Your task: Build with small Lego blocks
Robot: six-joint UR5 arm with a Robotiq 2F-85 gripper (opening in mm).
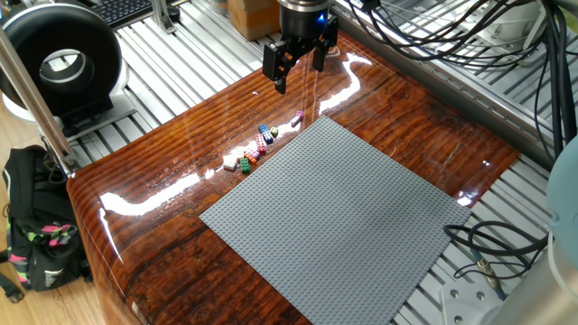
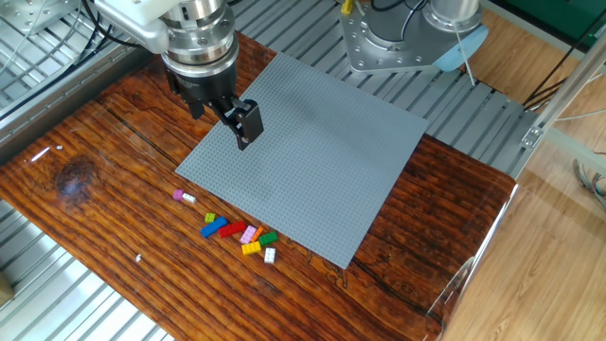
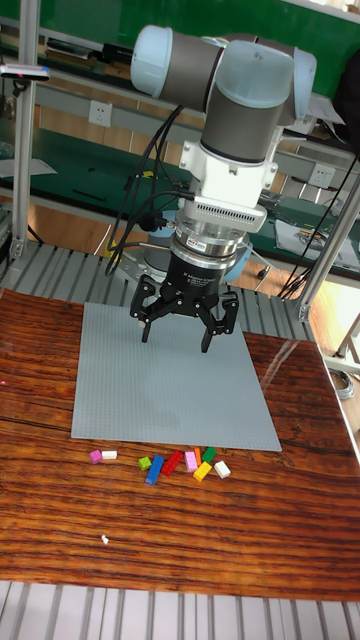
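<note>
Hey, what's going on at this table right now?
The robot's gripper hangs open and empty above the wooden table, near the edge of the grey baseplate. The small Lego blocks lie loose in a cluster on the wood beside the baseplate. None is on it yet, so building has not started.

WORK SURFACE: The glossy, dark red-brown wooden table point(image 1: 406, 117) I work at carries a large square grey studded baseplate point(image 1: 334, 217), which lies flat on the varnish. On the bare wood just beside one edge of the plate lies a loose cluster of small plastic Lego blocks point(image 2: 241, 232) in blue, red, pink, yellow, green and white. A pink-and-white pair point(image 2: 184, 197) sits side by side, a little apart from the cluster. A tiny white fleck point(image 2: 139, 257) lies farther out on the wood.
</note>
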